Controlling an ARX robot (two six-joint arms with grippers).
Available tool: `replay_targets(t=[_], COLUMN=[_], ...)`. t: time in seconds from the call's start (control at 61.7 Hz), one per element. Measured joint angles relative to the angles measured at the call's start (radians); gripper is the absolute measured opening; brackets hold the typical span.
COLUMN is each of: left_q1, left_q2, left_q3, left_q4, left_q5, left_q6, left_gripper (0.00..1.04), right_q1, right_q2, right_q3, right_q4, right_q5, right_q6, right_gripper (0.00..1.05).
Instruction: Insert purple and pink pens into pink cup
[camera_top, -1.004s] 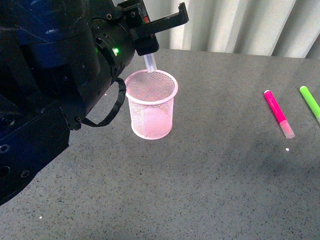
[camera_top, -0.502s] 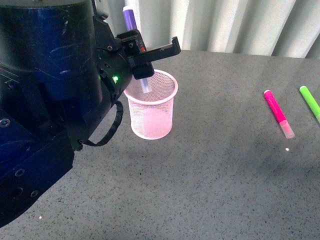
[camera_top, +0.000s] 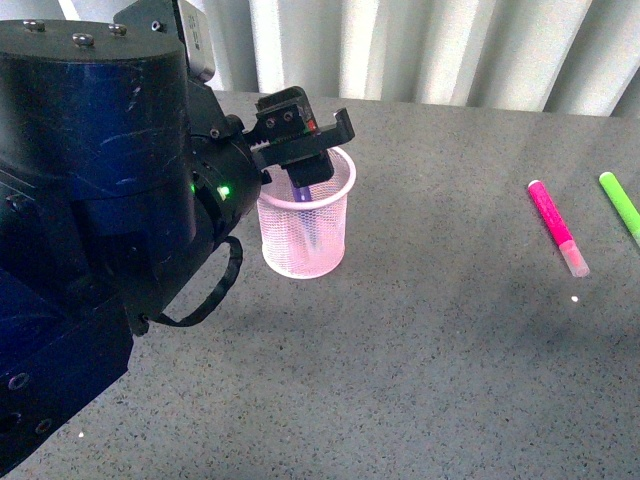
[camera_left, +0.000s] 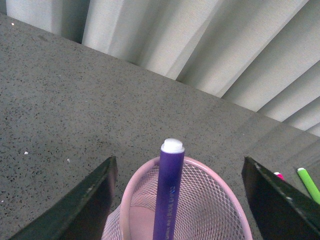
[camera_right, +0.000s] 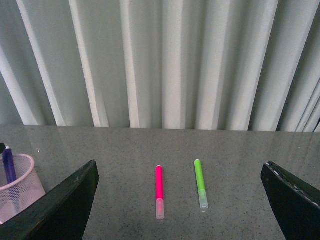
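While inside pink cup (camera_top: 300, 250), purple pen (camera_left: 169, 195) between splayed left pincer (camera_left: 178, 167).

Front view: taken from the robot's body, high up, angled down across the worktop (camera_top: 420, 380) toward its far edge and the curtain (camera_top: 450, 50). The left part is blocked by the left arm (camera_top: 100, 200).

Left wrist view: taken very near, just above the pink cup (camera_left: 210, 205), angled down toward the far edge.

Right wrist view: taken low and nearly level, well back from the cup, facing the far edge.

The cup, purple pen (camera_left: 167, 200), pink pen (camera_right: 159, 190) and green pen (camera_right: 200, 182) are shared by all three views.
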Motion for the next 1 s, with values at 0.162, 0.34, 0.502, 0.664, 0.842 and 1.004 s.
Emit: replay_targets(t=[0.162,0.34,0.502,0.664,0.842,1.004], left_q1=[0.024,0.082,0.163,0.168,0.207,0.276], left_q2=[-0.137,-0.395,-0.602,-0.605,-0.562,-0.719], left_q3=[-0.029,-0.032,-0.089,-0.103,-0.357,-0.454], left_q4=[-0.132,-0.595,-0.900,-0.868,-0.166,-0.096], left_q5=[0.025,0.105,0.092,0.075,-0.021,0.026], left_q6=[0.017,0.129,0.233,0.280,0.429,0.457], left_gripper=[0.97,0.98,0.98,0.97,0.66,0.38], right_q1=[0.000,0.000,0.000,0.000,0.000,0.000], right_q2=[0.000,0.000,0.000,0.000,0.000,0.000], right_q3=[0.000,0.000,0.000,0.000,0.000,0.000], right_q4=[0.000,0.000,0.000,0.000,0.000,0.000], right_q5=[0.000,0.000,0.002,-0.002,0.003,-0.001], right_q6=[0.000,0.000,0.000,0.000,0.000,0.000], right_gripper=[0.98,0.98,0.98,0.98,0.98,0.98])
